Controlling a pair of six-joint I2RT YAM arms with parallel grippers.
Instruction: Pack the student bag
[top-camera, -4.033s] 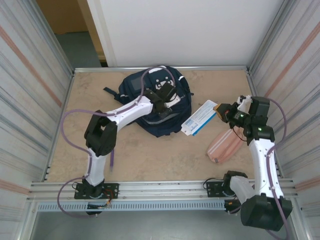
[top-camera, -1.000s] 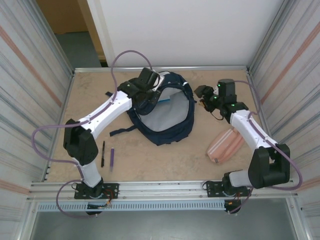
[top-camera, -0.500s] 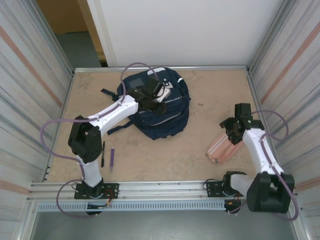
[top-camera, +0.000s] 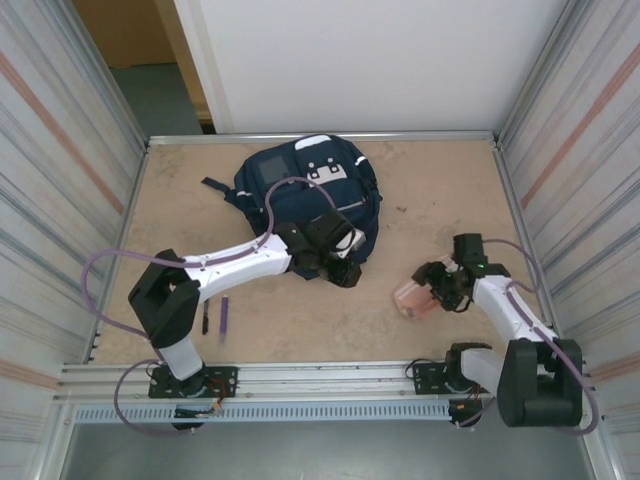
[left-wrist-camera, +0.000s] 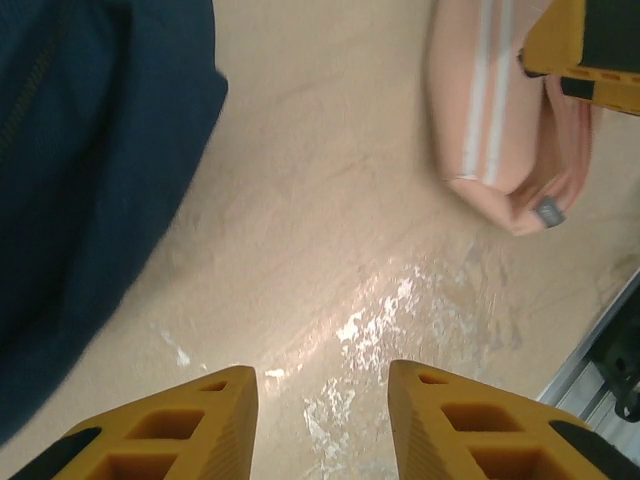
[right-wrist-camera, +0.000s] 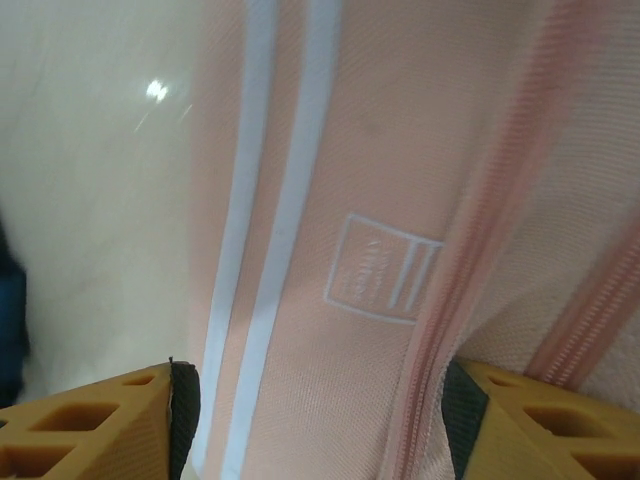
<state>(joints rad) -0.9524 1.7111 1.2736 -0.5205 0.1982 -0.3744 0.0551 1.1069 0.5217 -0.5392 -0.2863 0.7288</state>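
My right gripper (right-wrist-camera: 315, 420) is open at the pouch (right-wrist-camera: 370, 260), left gripper (left-wrist-camera: 322, 420) gaping (floppy bag (top-camera: 350, 205), twelve o'clock: pinch its rim).

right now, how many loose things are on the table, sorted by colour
navy student bag: 1
pink pouch: 1
purple pen: 1
black pen: 1
total: 4
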